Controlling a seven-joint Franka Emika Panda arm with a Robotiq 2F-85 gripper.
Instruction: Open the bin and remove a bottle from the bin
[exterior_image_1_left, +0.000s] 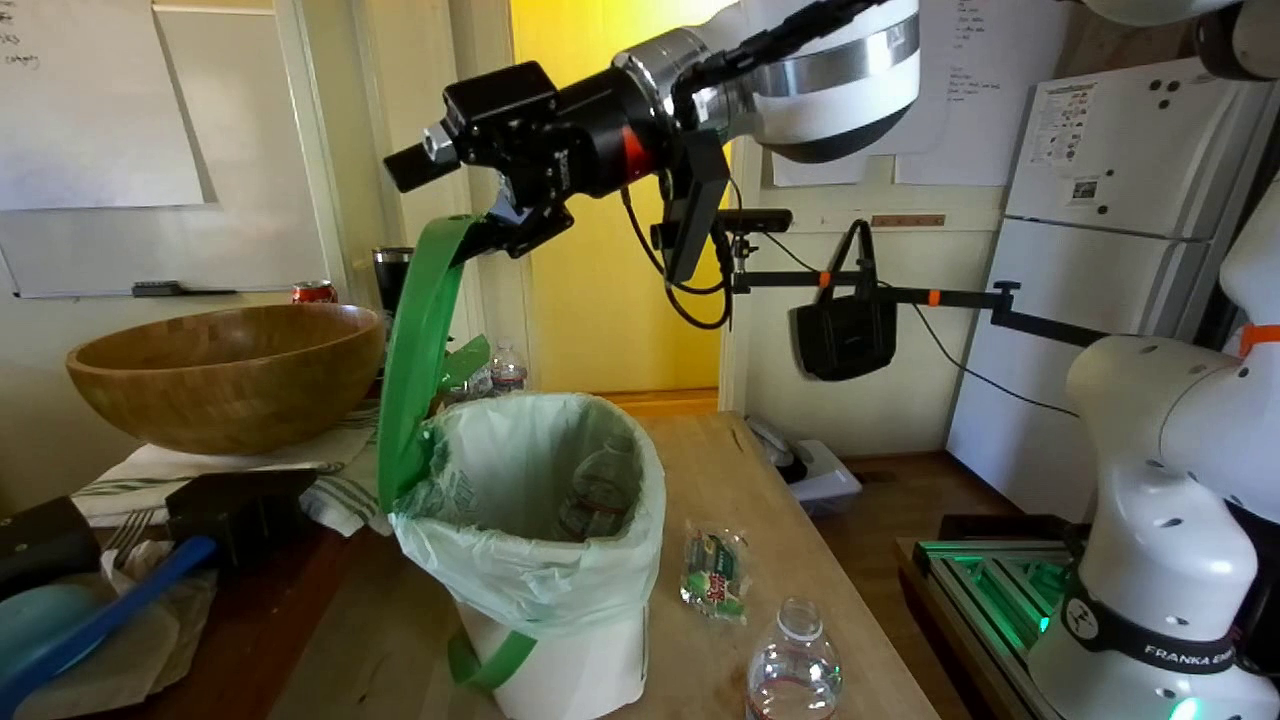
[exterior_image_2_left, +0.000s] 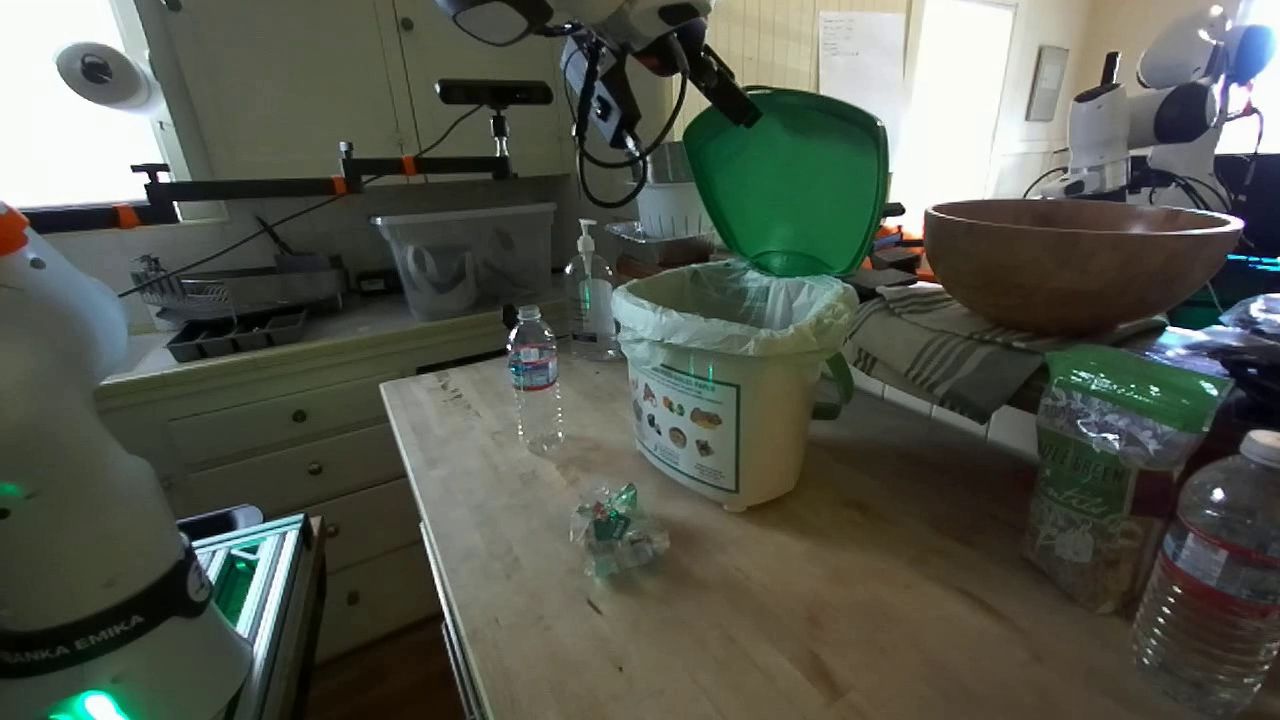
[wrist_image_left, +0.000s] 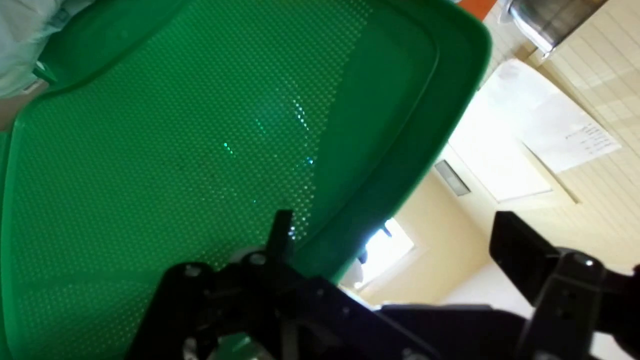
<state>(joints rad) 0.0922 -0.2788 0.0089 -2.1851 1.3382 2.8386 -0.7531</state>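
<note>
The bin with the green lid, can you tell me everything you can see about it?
The bin stands upright on the wooden table. Its off-white body looks like plastic, with a green-framed label of small pictures and a green handle. The green lid is open, standing nearly upright at one side, its inner face textured. A thin, pale bag folds over the top, and a clear bottle lies tilted inside. The open tool seems to touch the lid near its upper edge.
</note>
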